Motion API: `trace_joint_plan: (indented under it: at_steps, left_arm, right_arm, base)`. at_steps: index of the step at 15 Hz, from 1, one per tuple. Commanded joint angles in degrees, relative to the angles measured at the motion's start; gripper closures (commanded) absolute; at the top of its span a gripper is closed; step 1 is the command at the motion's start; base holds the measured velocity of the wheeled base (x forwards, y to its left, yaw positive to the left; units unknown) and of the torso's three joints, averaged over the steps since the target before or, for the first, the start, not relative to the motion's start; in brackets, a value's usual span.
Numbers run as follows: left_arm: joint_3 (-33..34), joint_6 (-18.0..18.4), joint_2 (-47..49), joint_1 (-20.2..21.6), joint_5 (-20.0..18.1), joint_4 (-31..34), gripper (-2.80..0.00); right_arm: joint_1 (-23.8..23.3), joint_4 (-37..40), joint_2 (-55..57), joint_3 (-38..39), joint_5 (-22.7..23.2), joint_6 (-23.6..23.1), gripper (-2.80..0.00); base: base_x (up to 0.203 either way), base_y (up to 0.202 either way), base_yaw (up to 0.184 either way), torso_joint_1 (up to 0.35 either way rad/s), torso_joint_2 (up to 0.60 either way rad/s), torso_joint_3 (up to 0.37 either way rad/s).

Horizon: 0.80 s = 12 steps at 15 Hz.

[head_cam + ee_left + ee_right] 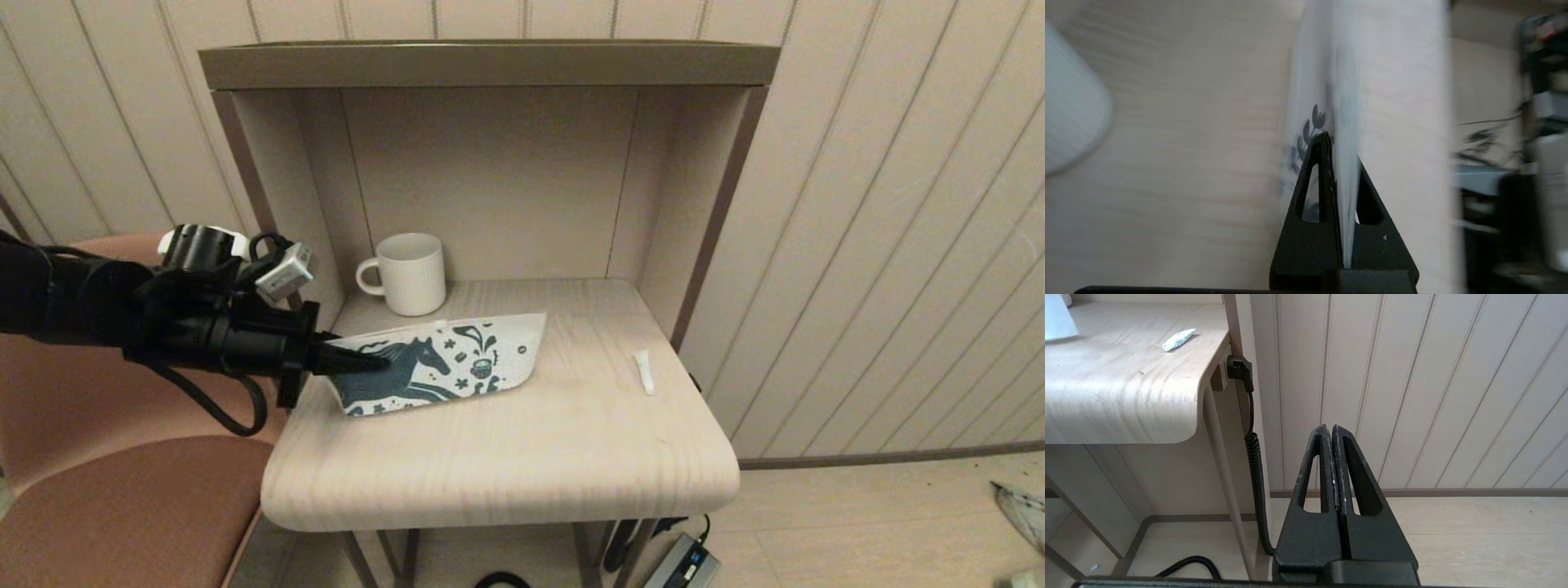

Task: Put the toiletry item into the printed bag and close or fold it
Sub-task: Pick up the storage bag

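The printed bag (457, 363), white paper with a dark teal horse and coffee cup, is held tilted up off the table with its lower edge near the wood. My left gripper (359, 361) is shut on the bag's left end; in the left wrist view the paper (1345, 122) runs edge-on between the two black fingers. The toiletry item (644, 371), a tiny white tube, lies on the table near the right edge, well apart from the bag, and shows again as the same tube (1178, 339) in the right wrist view. My right gripper (1332, 430) hangs shut and empty below table height, off to the right.
A white ribbed mug (411, 273) stands at the back left of the table (506, 457), just behind the bag. Side panels and a top shelf (490, 64) enclose the rear half. A pink chair (122, 506) sits to the left. A coiled black cable (1255, 465) hangs beside the table leg.
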State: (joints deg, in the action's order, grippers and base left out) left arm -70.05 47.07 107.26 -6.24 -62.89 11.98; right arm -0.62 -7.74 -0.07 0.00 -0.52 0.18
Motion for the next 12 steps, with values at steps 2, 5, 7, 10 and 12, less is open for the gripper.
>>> trace_joint_plan:
  at_steps: [2, 5, 7, 10, 12]
  left_arm:
    - [-1.9, -1.8, -7.2, -2.5, -0.2, 8.9, 0.0]
    - [-4.5, -3.1, -12.3, -4.9, -0.1, 17.2, 0.0]
    - [-7.6, -3.1, -14.1, -6.2, 0.1, 24.4, 0.0]
    - [-9.2, -3.4, -15.5, -7.7, 1.4, 24.6, 0.0]
    - [-7.4, -3.6, -15.6, -10.3, 2.0, 18.8, 0.0]
  right_arm:
    - [-0.1, -0.1, 0.1, 0.0, 0.0, 0.0, 0.0]
    - [0.0, -0.1, 0.1, 0.0, 0.0, 0.0, 0.0]
    - [0.0, -0.2, 0.1, 0.0, 0.0, 0.0, 0.0]
    - [0.0, -0.1, 0.1, 0.0, 0.0, 0.0, 0.0]
    - [0.0, -0.1, 0.1, 0.0, 0.0, 0.0, 0.0]
  base:
    - [0.0, 0.0, 0.0, 0.0, 0.0, 0.0]
    - [0.0, 0.0, 0.0, 0.0, 0.0, 0.0]
    - [0.0, 0.0, 0.0, 0.0, 0.0, 0.0]
    - [0.0, 0.0, 0.0, 0.0, 0.0, 0.0]
    - [0.0, 0.0, 0.0, 0.0, 0.0, 0.0]
